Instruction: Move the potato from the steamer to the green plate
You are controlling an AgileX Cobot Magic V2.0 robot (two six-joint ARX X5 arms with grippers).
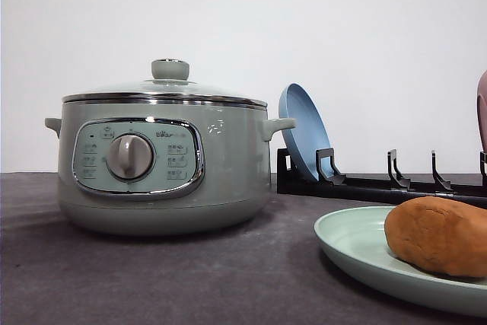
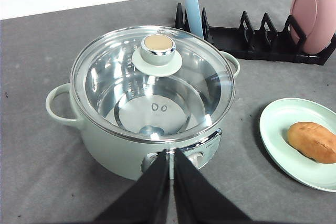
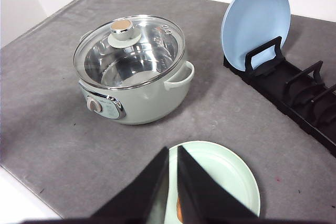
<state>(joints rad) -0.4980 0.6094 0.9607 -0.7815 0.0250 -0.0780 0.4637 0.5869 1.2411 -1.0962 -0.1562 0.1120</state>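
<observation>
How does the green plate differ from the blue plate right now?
The green plate lies flat on the table; the blue plate stands on edge in the black rack. The green plate carries the potato; the blue plate holds nothing. The green plate sits in front of the rack, nearer the robot; the blue plate stands behind the steamer's right handle. Both are round, shallow and pastel.

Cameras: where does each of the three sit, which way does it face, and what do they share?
Front view: low at table height, facing forward at the steamer, with the potato on the green plate at right; no arm visible.
Left wrist view: above the steamer, looking down through the glass lid; the left gripper is shut.
Right wrist view: high above the green plate, looking across the table; the right gripper is nearly shut.
Shared: steamer, green plate, blue plate in the black rack.
</observation>
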